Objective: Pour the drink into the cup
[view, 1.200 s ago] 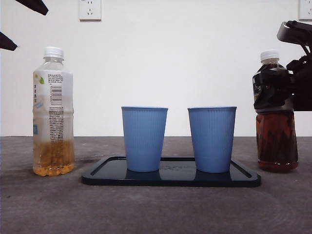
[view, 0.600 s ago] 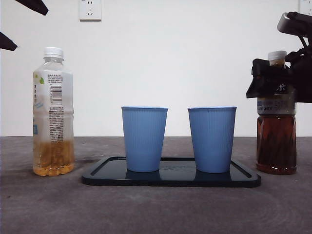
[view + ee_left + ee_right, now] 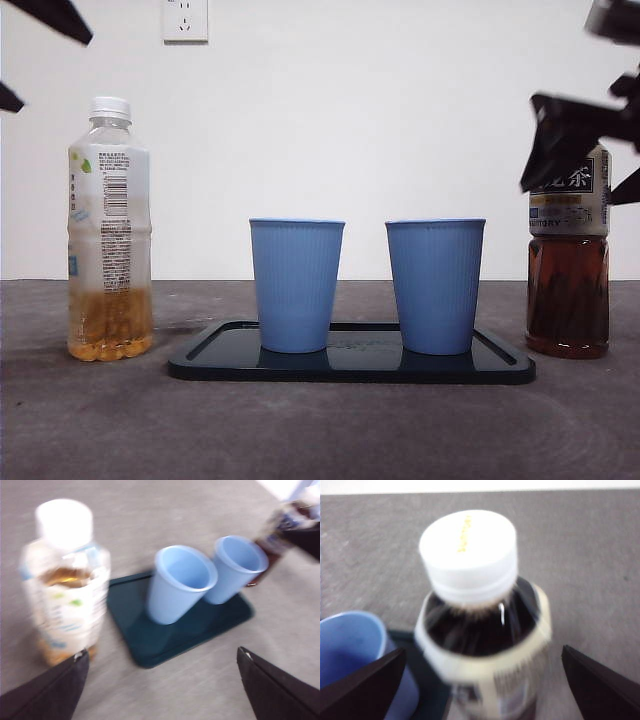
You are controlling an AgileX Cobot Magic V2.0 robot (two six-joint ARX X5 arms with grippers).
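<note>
A dark tea bottle (image 3: 568, 290) with a white cap stands on the table, right of the tray. My right gripper (image 3: 585, 150) hangs blurred at its neck and hides the cap in the front view. In the right wrist view the gripper (image 3: 483, 649) is open, its jaws wide on either side of the bottle (image 3: 480, 630), not touching it. Two blue cups (image 3: 296, 285) (image 3: 435, 285) stand upright on a dark tray (image 3: 350, 370). My left gripper (image 3: 161, 651) is open and empty, high above the pale bottle (image 3: 65, 580).
A pale bottle (image 3: 110, 230) with some yellow drink stands left of the tray. The left gripper (image 3: 55, 70) shows as black tips at the top left corner. Wall sockets (image 3: 185, 20) sit on the white wall behind. The right cup (image 3: 355, 650) is close beside the dark bottle.
My right gripper has risen from the dark bottle's shoulder to its neck, uncovering the label. The bottle stands on the table. The left wrist view is blurred by motion.
</note>
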